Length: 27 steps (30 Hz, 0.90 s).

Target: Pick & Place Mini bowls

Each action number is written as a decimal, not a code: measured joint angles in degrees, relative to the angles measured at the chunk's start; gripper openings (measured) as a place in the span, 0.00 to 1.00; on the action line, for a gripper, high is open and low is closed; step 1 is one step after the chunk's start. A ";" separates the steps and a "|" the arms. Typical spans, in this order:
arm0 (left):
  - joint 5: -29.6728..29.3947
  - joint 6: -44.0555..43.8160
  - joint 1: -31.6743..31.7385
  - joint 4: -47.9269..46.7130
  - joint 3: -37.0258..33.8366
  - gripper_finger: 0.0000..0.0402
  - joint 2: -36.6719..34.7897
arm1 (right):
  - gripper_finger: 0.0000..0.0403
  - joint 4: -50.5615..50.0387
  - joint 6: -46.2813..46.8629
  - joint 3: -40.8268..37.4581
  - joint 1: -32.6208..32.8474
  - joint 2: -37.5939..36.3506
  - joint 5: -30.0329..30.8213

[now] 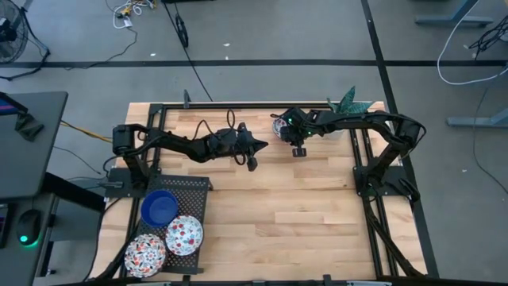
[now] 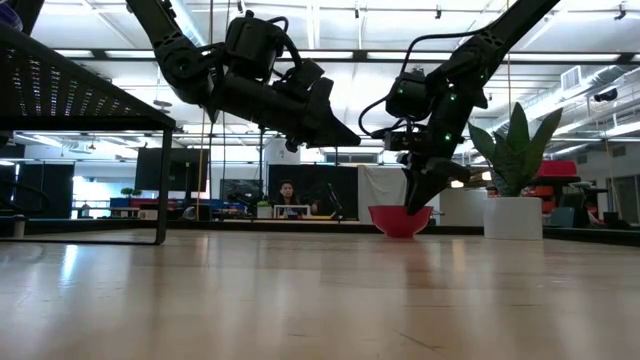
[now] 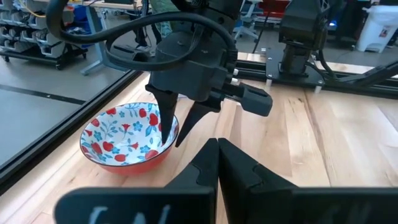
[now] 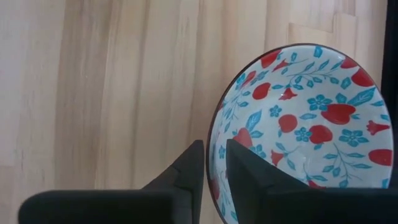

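Floral mini bowl (image 3: pixel 127 137) upright, rim between open gripper fingers.

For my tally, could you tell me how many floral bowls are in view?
3. Two floral bowls sit on the black tray beside the blue bowl; the third is at the far edge, its rim between the right gripper fingers. Others may be hidden.

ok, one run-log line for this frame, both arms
right gripper: part open around rim of floral bowl, far table edge | left gripper: shut, empty, mid-table | rack: three bowls

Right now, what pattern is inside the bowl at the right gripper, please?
Red-and-blue floral on white inside the bowl; the right wrist view shows it best.
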 joint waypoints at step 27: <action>18.75 11.39 -0.04 -1.84 0.02 0.44 0.02 | 0.01 -18.48 1.95 -0.03 12.12 -10.19 -19.62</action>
